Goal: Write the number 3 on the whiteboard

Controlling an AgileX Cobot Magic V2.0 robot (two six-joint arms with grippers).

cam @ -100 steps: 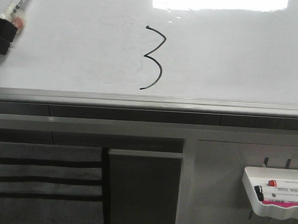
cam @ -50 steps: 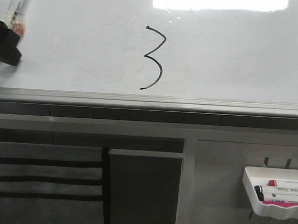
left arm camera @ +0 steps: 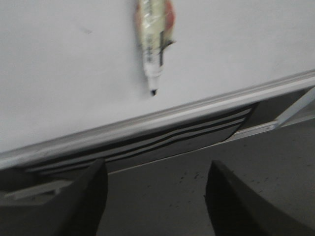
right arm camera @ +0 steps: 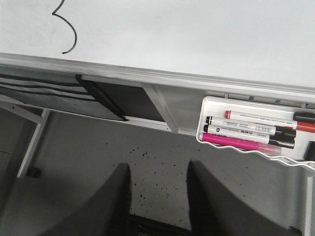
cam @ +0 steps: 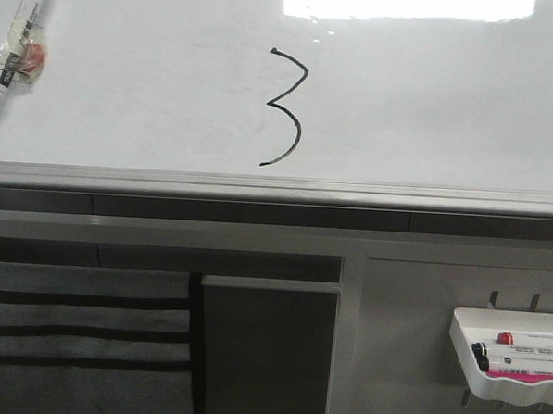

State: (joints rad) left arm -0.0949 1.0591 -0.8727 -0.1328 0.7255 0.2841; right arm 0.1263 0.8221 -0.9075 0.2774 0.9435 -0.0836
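Front view: whole number 3 [cam: 286, 107], right wrist perhaps half

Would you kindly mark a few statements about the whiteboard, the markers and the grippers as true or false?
1. A black number 3 is drawn on the whiteboard. True.
2. The left gripper is shut on a marker. False: it is open and empty; the loose marker lies on the board.
3. The white tray holds several markers. True.
4. The right gripper holds the pink marker. False: it is open and the pink marker lies in the tray.
5. The loose marker covers the 3. False: it lies well apart, near the board's left edge.
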